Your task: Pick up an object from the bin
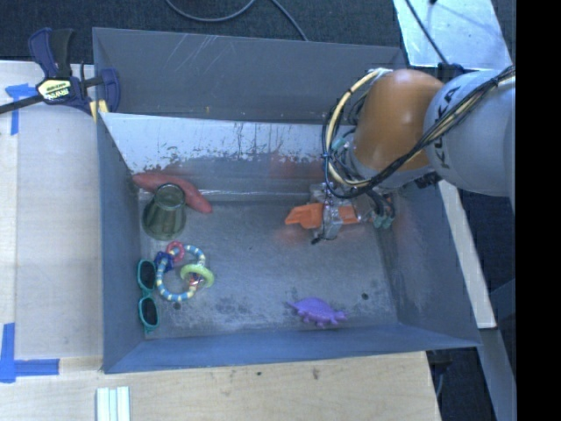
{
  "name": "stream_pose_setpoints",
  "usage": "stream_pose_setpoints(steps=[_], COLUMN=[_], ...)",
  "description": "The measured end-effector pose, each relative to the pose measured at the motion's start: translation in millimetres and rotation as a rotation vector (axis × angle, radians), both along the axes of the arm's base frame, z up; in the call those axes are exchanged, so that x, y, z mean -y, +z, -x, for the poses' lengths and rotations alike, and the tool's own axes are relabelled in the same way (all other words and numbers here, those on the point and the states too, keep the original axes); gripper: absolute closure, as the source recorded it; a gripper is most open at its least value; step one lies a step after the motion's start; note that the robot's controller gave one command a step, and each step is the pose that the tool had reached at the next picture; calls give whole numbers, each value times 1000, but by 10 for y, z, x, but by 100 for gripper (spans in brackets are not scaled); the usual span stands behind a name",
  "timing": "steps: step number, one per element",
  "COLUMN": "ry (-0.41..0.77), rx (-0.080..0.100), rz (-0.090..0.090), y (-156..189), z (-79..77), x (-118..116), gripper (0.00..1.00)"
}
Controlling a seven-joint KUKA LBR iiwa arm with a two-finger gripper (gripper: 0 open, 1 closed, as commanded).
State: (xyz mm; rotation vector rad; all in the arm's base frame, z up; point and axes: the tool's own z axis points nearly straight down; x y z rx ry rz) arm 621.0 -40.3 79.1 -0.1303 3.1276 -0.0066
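the jaws are at the flat orange thing [302, 217], right of centre; their state i cannot tell. thin, it may slip.

Dark floor [351, 7] behind — a grey cable [207, 17] looped across it.

Tool [330, 224] covers the middle of a flat orange thing [302, 217] near the back wall of the bin [263, 152], so its full outline cannot be told; reddish long thing [195, 197] at back left is partly hidden behind a dark green cup [164, 213]; small purple thing [319, 312] by the front wall is too small to identify; arm [473, 139] is cut off at the right edge.
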Motion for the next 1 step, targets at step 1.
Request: stream_pose_setpoints(steps=[1], ry=[252], rx=[10], rz=[6], y=[1495], z=[6], x=[484], gripper=[100])
